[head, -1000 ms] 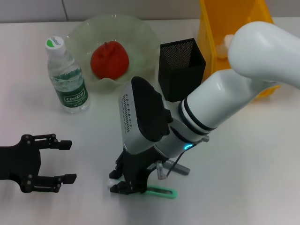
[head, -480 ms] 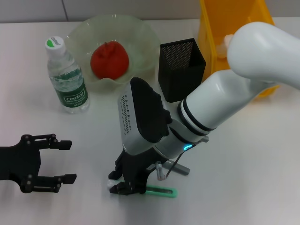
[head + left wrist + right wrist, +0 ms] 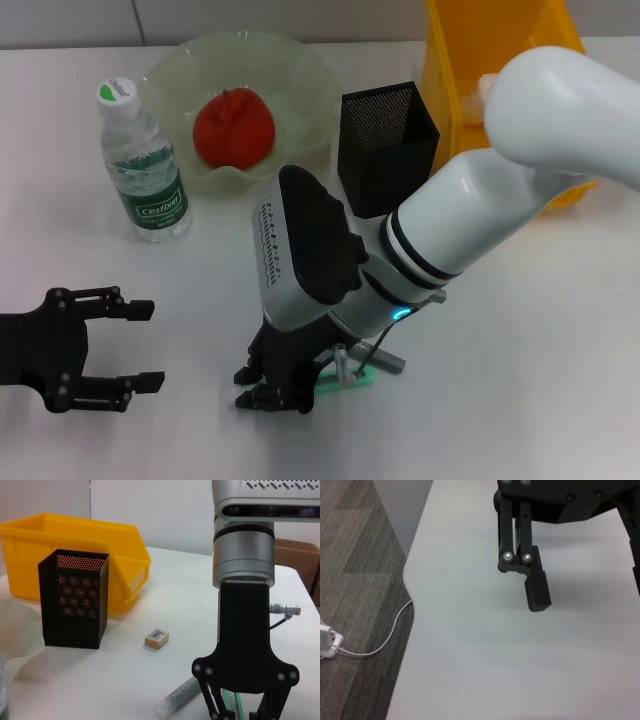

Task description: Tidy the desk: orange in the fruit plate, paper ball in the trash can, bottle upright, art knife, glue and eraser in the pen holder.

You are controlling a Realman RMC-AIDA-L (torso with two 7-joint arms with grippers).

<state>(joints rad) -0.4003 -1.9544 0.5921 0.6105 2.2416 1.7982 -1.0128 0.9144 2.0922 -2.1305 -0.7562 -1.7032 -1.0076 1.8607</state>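
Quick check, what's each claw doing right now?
Left claw: open, empty, parked low over the table.
Right claw: down at the green art knife; whether it grips it cannot be told.

1. White desk (image 3: 560,380) is carrying every item below.
2. Right gripper (image 3: 268,385) is pointing down at the desk near the front edge, its black fingers standing close together over a green-handled art knife (image 3: 345,382), which is lying flat and partly hidden beneath it.
3. Left gripper (image 3: 130,345) is resting at the left side, well apart, its jaws spread wide.
4. Water bottle (image 3: 142,165) is standing upright beside the fruit plate (image 3: 300,75).
5. Orange (image 3: 234,127) is sitting in that plate.
6. Black mesh pen holder (image 3: 388,140) is standing just beside the yellow bin (image 3: 450,60).
7. White paper ball (image 3: 482,90) is lying inside the bin.
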